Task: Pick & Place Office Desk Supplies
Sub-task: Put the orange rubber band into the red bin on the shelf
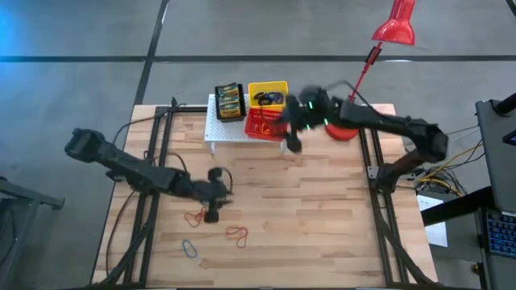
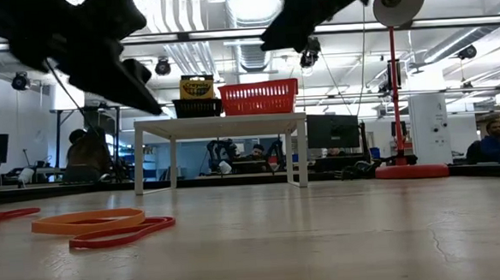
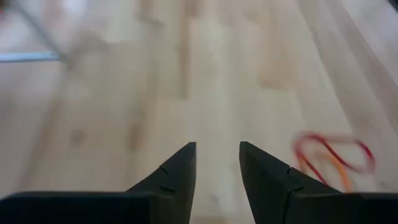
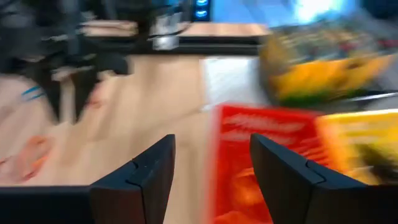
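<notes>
High view: left gripper (image 1: 214, 211) over red bands (image 1: 196, 216); right gripper (image 1: 292, 138) by the red basket (image 1: 264, 123) on the rack (image 1: 218, 133). Low view: orange and red bands (image 2: 100, 226) lie flat. Wrist views: both jaws open, empty. Bands look light and floppy; pinch one strand.

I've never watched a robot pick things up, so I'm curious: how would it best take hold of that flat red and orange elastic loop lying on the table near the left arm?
From straight above. The red and orange loop lies flat on the wooden table, so there is no side to grab. The left gripper, open, would probably do best straddling a single strand where the loop narrows, fingertips touching the wood, then closing.
</notes>
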`<action>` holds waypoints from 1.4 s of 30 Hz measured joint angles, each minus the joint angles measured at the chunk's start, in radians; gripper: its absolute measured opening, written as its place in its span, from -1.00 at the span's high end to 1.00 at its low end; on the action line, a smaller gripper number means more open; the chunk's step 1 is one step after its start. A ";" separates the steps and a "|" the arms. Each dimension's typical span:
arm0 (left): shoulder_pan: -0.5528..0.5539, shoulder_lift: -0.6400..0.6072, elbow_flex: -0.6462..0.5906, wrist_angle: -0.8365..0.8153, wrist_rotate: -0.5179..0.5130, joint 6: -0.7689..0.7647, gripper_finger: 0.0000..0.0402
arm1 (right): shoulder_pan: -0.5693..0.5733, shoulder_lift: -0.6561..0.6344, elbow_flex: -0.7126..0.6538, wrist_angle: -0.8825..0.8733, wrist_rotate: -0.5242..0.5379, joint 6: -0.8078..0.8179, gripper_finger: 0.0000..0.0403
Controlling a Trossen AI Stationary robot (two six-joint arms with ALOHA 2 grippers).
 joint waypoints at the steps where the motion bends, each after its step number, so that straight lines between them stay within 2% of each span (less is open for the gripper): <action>1: -0.029 0.026 0.001 0.002 0.001 -0.001 0.38 | 0.037 -0.026 -0.053 0.026 0.006 0.014 0.00; 3: -0.077 0.075 0.006 0.010 0.006 -0.020 0.38 | 0.108 -0.072 -0.157 0.113 0.046 0.047 0.00; 8: -0.154 0.193 0.018 0.089 0.089 -0.112 0.27 | 0.286 -0.156 -0.380 0.320 0.180 0.107 0.00; 15: -0.193 0.350 0.018 0.226 0.109 -0.192 0.12 | 0.448 -0.180 -0.568 0.542 0.382 0.204 0.00; 18: -0.197 0.406 0.021 0.264 0.111 -0.193 0.18 | 0.473 -0.179 -0.607 0.567 0.432 0.237 0.00; 22: -0.195 0.451 0.044 0.270 0.104 -0.208 0.38 | 0.474 -0.182 -0.633 0.581 0.449 0.272 0.00; 30: -0.193 0.437 0.051 0.254 0.110 -0.223 0.96 | 0.472 -0.175 -0.646 0.602 0.449 0.280 0.00; 37: -0.181 0.307 0.057 0.252 0.026 -0.217 0.98 | 0.472 -0.168 -0.647 0.625 0.451 0.262 0.00; 42: -0.156 0.214 0.057 0.190 0.020 -0.233 0.99 | 0.472 -0.139 -0.647 0.664 0.451 0.250 0.00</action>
